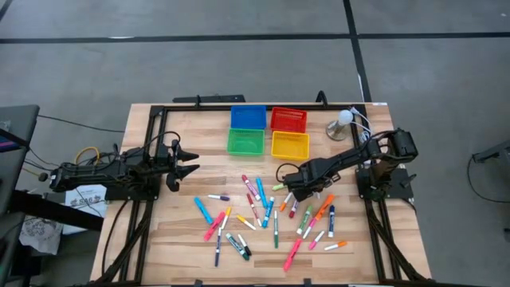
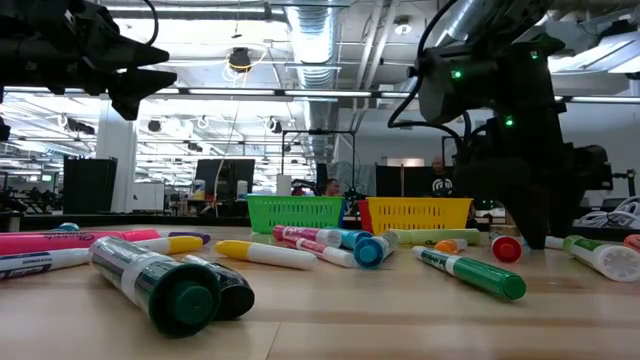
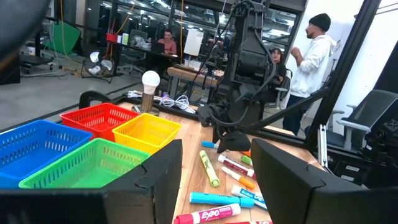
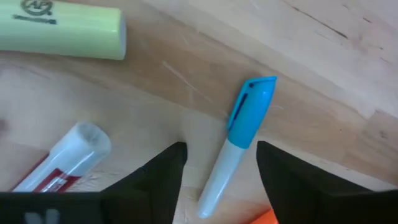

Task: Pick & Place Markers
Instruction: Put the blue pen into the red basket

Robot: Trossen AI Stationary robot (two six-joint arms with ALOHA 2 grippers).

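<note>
the right gripper (image 4: pixel 217 163) is lowered over the scattered markers (image 1: pixel 271 211) mid-table, jaws open astride a blue-capped marker (image 4: pixel 239 134) lying on the wood, while the left gripper (image 1: pixel 190 163) waits open at the table's left.

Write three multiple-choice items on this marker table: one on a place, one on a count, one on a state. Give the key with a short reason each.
1. Where is the right end effector?
A. Over the bins
B. Low over the scattered markers
C. Off the table

2. How many small bins stand at the table's far edge?
A. Two
B. Six
C. Four

3. What lies between the right end effector's fingers?
A. A blue-capped marker, not yet clamped
B. A red bin
C. Nothing but bare wood

Key: B, since the high view shows it down among the markers; C, as blue, red, green and yellow bins sit together; A, since the right wrist view shows gaps either side of the marker.
</note>
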